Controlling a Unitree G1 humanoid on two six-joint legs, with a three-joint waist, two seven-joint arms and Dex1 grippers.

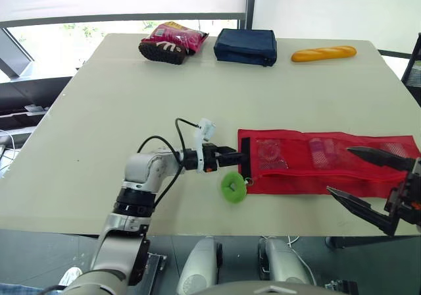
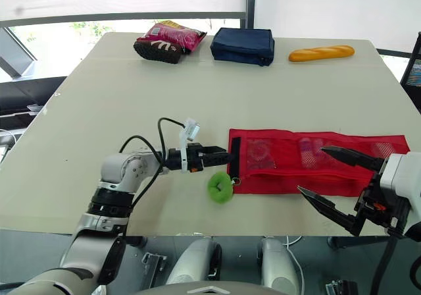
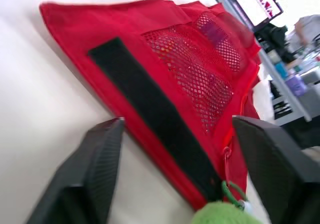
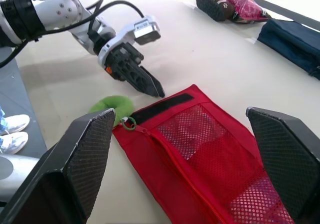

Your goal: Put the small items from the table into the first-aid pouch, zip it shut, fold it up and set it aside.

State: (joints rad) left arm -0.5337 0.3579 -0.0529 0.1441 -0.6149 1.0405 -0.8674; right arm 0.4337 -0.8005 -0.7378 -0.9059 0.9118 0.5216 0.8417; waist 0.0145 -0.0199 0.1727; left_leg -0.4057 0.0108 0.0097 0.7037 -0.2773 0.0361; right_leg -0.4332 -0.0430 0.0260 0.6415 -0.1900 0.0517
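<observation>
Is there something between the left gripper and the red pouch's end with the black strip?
Nothing visible does. The left gripper, open, is right at the black strip of the red pouch. The green zipper pull lies beside that end, nearer the robot, not in between.

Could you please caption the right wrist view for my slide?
Left gripper at the red pouch's end, beside a green ring.

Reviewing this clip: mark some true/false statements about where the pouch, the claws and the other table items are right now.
1. The red mesh pouch lies unfolded on the beige table. True.
2. The right claw is shut on the pouch. False: it is open at the pouch's right end.
3. A green fuzzy zipper pull sits at the pouch's left end, near the left claw. True.
4. The yellow bread-shaped loaf lies on the pouch. False: it lies at the far edge, beside a navy blue fabric bag.
</observation>
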